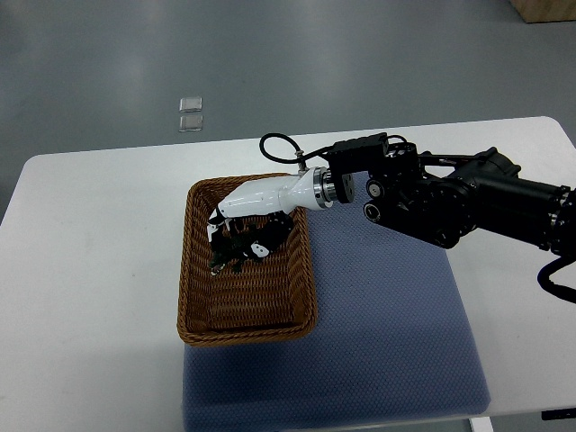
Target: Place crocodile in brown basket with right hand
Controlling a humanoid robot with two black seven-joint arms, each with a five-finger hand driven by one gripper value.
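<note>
A grey floor [360, 63] lay behind a white table [90, 270], and a blue-grey mat [387, 342] covered the near middle of that table. The black right arm [450, 198] reached in from the right edge, above the mat, towards the brown basket [186, 270], which sat on the mat's left part. The right hand [254, 209], with its white shell, hung low over the far half of the basket, angled down into it. Beneath it lay the crocodile [232, 256], a small dark shape with pale marks, inside the rim and at or close to the woven bottom.

Whether the hand gripped the toy or had let it go could not be told (dark parts of the hand and the dark toy ran together).

The placing looked nearly finished. To finish it well, the hand should release only once the crocodile rested on the basket's bottom, open wide enough that nothing snagged, then lift straight up clear of the rim before drawing back, so the light basket was not dragged or tipped.
</note>
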